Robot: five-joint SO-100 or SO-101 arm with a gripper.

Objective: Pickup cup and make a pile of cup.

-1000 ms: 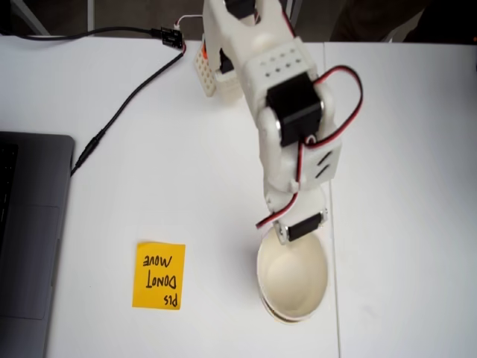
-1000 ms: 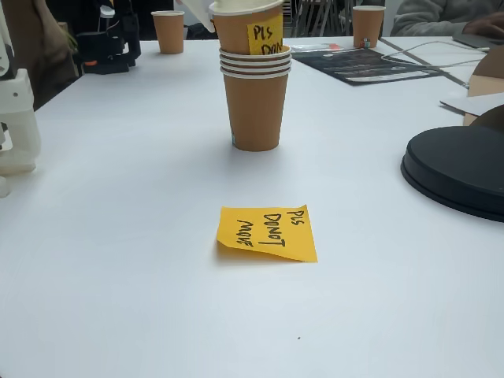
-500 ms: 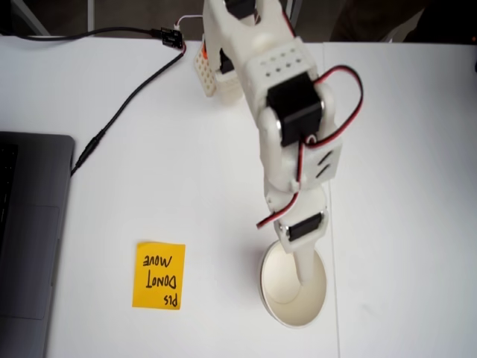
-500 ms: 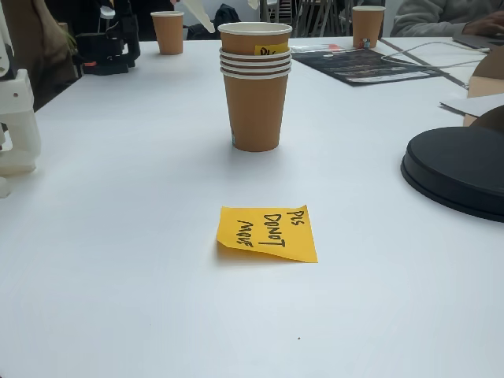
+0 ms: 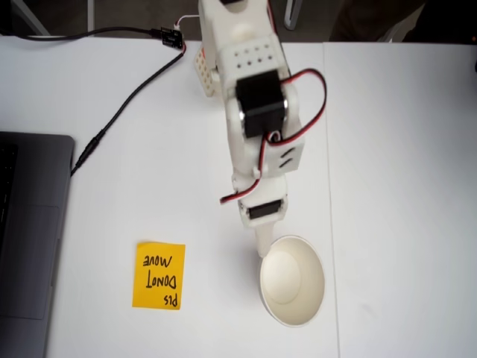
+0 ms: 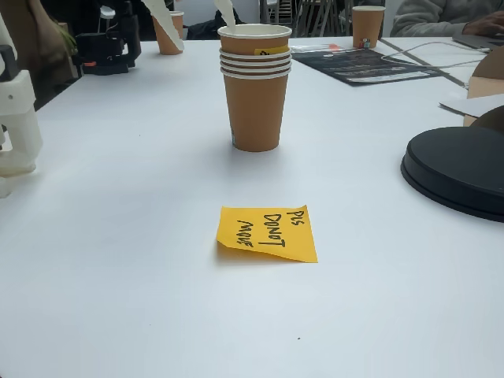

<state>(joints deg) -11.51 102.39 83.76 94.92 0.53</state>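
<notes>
The pile of cup (image 5: 291, 280) (image 6: 254, 83) stands well back from the table's (image 5: 402, 186) front edge in a fixed view. The gripper (image 6: 193, 12) hangs above it, fingers spread, empty. Retract straight upward (avoid clipping the rim) to leave the stack upright.

The pile of cup (image 5: 291, 280) stands open-mouthed on the white table (image 5: 402, 186), right of the orange note (image 5: 159, 275). The gripper (image 5: 262, 245) hangs at the pile's upper-left rim. A laptop (image 5: 30, 239) lies left of the note.
</notes>
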